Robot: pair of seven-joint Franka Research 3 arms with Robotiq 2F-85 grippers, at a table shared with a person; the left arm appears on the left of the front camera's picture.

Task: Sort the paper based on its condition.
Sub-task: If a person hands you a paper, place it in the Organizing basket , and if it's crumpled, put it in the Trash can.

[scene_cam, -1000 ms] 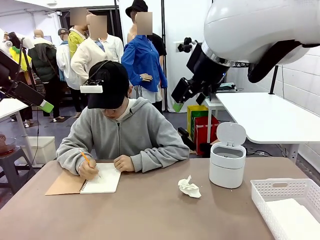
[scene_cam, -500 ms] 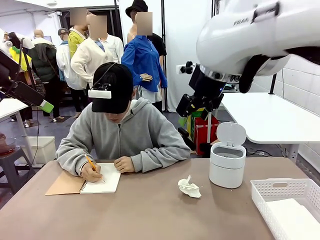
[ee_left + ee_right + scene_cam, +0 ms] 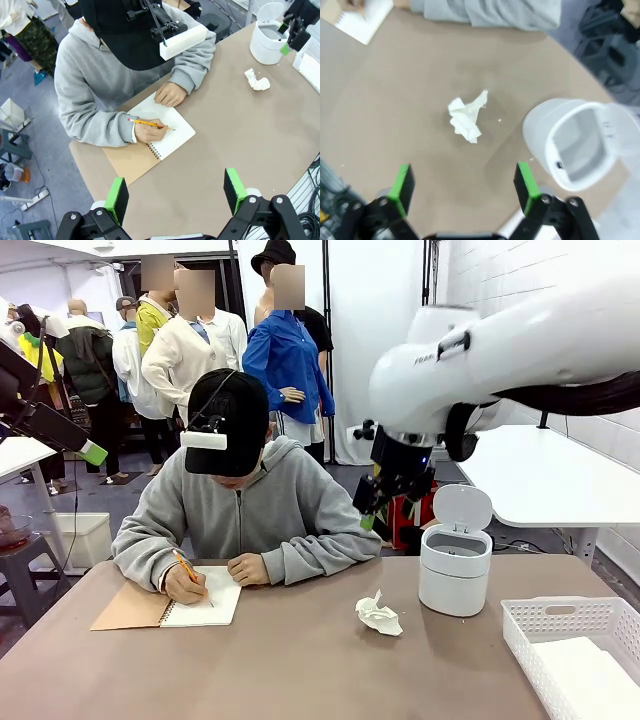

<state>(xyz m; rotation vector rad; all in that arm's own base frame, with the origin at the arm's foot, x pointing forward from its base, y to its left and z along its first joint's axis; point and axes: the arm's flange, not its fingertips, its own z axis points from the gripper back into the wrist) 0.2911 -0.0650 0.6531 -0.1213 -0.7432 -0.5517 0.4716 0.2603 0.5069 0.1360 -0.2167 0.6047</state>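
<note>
Basket [image 3: 556, 609] nearest, at the table's right corner, with 1 smooth sheet [image 3: 590, 680] lying flat inside. Next out, the wad [image 3: 378, 614] sits alone on bare table [image 3: 300, 670], just left of the bin [image 3: 455, 575], whose lid stands open. Right gripper [image 3: 387, 512] hangs high above and a touch beyond that wad, fingers spread wide, nothing between them. Its wrist view has the wad roughly centred between the 2 pads, but well ahead of them. My read: the step in hand is the pick. Come straight down, keep the lump centred, and close gently so it doesn't squirt sideways. Mind the bin wall on that side. Crumpled paper looks bound for the bin, flat for the basket. Left gripper [image 3: 176, 195] hovers high over the table's left side, fingers apart too, empty. Farthest, the person [image 3: 245, 510] writes in a notebook [image 3: 205, 600], so leave that page alone.
</note>
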